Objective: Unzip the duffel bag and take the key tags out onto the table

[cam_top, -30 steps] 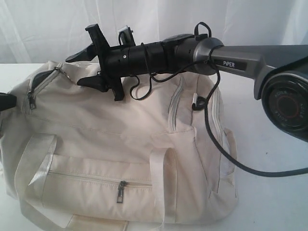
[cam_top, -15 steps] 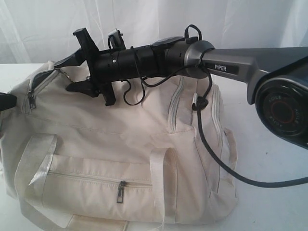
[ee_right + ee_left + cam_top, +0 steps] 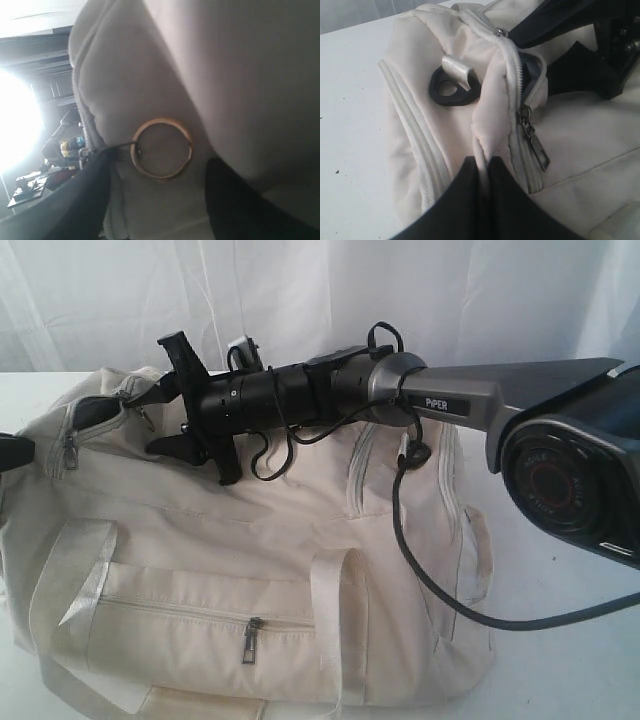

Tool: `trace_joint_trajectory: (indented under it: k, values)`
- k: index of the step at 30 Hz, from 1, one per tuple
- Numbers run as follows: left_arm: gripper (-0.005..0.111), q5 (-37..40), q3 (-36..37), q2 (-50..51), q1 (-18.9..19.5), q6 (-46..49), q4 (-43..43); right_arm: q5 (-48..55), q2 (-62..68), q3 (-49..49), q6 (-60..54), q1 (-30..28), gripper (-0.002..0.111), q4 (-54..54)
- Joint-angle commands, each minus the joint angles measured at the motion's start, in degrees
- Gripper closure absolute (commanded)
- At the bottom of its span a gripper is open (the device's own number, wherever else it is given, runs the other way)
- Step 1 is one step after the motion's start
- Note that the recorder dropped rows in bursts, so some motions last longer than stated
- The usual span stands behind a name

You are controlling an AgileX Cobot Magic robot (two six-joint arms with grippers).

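Cream duffel bag (image 3: 250,540), grey zippers (image 3: 254,635), plain white table (image 3: 560,675).

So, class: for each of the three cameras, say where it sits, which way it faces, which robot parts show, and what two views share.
Exterior: off the arms, facing the duffel bag on its pocket side, curtain behind; shows the right arm reaching across, right gripper open at the zip opening.
Left wrist: on the left arm, looking along the left gripper, shut on a fold at the bag's end.
Right wrist: close against bag fabric, facing a metal ring between its fingers.
Shared: exterior and left wrist both show the right gripper.
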Motion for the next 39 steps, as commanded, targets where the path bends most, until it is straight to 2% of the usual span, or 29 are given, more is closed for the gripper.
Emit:
trace_joint_trajectory:
  k: [1, 7, 13, 20, 24, 30, 33, 39]
  values:
    - [0.107, 1.18, 0.13, -0.35, 0.2, -0.39, -0.13, -1.16, 0.57, 0.09, 0.11, -0.07, 0.054, -0.02]
    - [0.107, 1.34, 0.13, -0.35, 0.2, -0.39, -0.13, -5.62, 0.68, 0.09, 0.11, -0.07, 0.055, 1.94]
    - [0.107, 1.34, 0.13, -0.35, 0.2, -0.39, -0.13, -6.61, 0.81, 0.09, -0.14, -0.07, 0.07, 3.77]
    - [0.107, 1.34, 0.13, -0.35, 0.2, -0.39, -0.13, -4.8, 0.81, 0.09, -0.8, -0.07, 0.07, 6.56]
    - [0.107, 1.34, 0.13, -0.35, 0.2, -0.39, -0.13, -3.55, 0.81, 0.09, -3.73, 0.06, 0.066, 10.26]
    - [0.107, 1.34, 0.13, -0.35, 0.2, -0.39, -0.13, -4.83, 0.81, -0.01, -3.73, 0.44, 0.066, 10.43]
    - [0.107, 1.34, 0.13, -0.35, 0.2, -0.39, -0.13, -4.83, 0.81, -0.01, -3.73, 0.44, 0.071, 10.43]
    - [0.107, 1.34, 0.13, -0.35, 0.2, -0.39, -0.13, -6.62, 0.81, -0.01, -3.73, 0.44, 0.088, 10.43]
